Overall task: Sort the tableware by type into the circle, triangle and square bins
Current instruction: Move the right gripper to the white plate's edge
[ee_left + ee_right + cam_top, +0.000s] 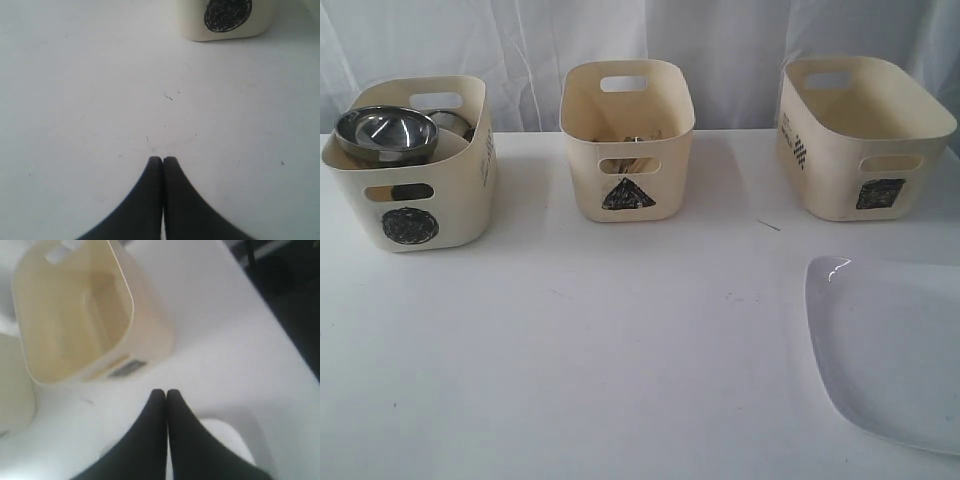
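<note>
Counted three cream plastic bins in a row across the far side of the white table, each marked on its front wall with a dark shape. Found the circle-marked cream bin at ten o'clock in the exterior view, holding a shiny round steel bowl sitting high at the rim. Noted a second rounded steel vessel just behind, at the bowl's two o'clock; could not tell mug from bowl there. Found the triangle-marked cream bin at twelve o'clock, with thin utensils barely showing low inside, too small to tell apart. Found the square-marked cream bin at two o'clock, turned slightly. Saw the large white rounded-square plate lying flat on the table at four o'clock, near the front of the square-marked bin but apart from it, partly cut off by the frame edge.

In the left wrist view, saw the left gripper with black fingers pressed flat together, gripping nothing, over bare table, the circle mark well ahead of the tips. In the right wrist view, saw the right gripper likewise closed tight on nothing, poised over a glossy white rounded shape, seemingly the plate's corner, with the square-marked bin ahead of the tips.
</note>
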Action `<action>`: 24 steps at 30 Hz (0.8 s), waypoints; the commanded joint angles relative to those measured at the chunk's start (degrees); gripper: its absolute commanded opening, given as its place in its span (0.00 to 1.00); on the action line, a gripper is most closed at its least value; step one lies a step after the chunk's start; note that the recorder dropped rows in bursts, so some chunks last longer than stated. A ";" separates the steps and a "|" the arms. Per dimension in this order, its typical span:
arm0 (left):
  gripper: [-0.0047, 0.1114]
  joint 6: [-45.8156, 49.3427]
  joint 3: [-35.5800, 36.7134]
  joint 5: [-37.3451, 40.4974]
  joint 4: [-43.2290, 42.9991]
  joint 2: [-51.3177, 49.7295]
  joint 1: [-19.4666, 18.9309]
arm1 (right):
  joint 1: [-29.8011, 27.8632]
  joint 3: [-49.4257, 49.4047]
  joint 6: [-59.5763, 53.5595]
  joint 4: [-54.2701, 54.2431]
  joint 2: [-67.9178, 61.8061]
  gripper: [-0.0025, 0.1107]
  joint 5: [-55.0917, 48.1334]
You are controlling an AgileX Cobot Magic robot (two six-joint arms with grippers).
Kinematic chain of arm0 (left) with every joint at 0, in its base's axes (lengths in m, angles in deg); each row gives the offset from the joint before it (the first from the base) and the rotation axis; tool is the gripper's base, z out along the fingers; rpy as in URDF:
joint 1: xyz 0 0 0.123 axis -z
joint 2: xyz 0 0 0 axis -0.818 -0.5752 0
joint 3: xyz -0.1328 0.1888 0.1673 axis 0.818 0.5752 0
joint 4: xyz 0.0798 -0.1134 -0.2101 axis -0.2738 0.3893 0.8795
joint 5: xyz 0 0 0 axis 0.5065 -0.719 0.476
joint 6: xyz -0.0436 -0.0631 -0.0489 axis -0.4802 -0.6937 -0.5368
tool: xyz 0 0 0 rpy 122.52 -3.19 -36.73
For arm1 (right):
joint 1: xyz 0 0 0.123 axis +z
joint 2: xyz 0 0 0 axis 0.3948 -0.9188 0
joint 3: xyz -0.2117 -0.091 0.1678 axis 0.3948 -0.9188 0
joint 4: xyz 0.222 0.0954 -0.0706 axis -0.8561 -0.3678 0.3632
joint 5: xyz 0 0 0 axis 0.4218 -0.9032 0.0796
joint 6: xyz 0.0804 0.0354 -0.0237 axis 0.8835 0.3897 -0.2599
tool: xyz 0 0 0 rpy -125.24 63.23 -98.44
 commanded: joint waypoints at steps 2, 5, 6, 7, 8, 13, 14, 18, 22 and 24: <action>0.04 0.05 0.24 -0.17 0.39 0.30 -0.11 | 0.02 -7.41 -16.77 -6.85 -7.30 0.02 -8.64; 0.04 0.05 0.24 -0.17 0.39 0.30 -0.11 | 0.02 -8.05 -28.66 -7.43 -9.54 0.02 -9.38; 0.04 0.05 0.24 -0.17 0.39 0.30 -0.11 | 0.02 -8.05 -33.21 -7.24 -10.16 0.02 -9.38; 0.04 0.05 0.24 -0.17 0.39 0.30 -0.11 | 0.02 -8.05 -36.83 -7.24 -10.42 0.03 -9.38; 0.04 0.05 0.24 -0.17 0.39 0.30 -0.11 | 0.02 -8.05 -41.55 -7.13 -11.02 0.06 -9.38; 0.04 0.05 0.24 -0.17 0.39 0.30 -0.11 | 0.02 -8.05 -59.41 -7.04 -13.41 0.33 -6.08; 0.04 0.05 0.24 -0.17 0.39 0.30 -0.11 | 0.02 -8.05 -60.51 -7.04 -14.04 0.39 -3.82; 0.04 0.05 0.24 -0.17 0.39 0.30 -0.11 | -0.11 -8.05 -60.41 -7.20 -17.41 0.48 -0.64; 0.04 0.05 0.24 -0.17 0.39 0.30 -0.11 | -0.11 -8.05 -60.41 -8.14 -20.97 0.48 -2.06; 0.04 0.05 0.24 -0.17 0.39 0.30 -0.11 | -0.11 -8.05 -60.41 -9.36 -21.96 0.48 -3.59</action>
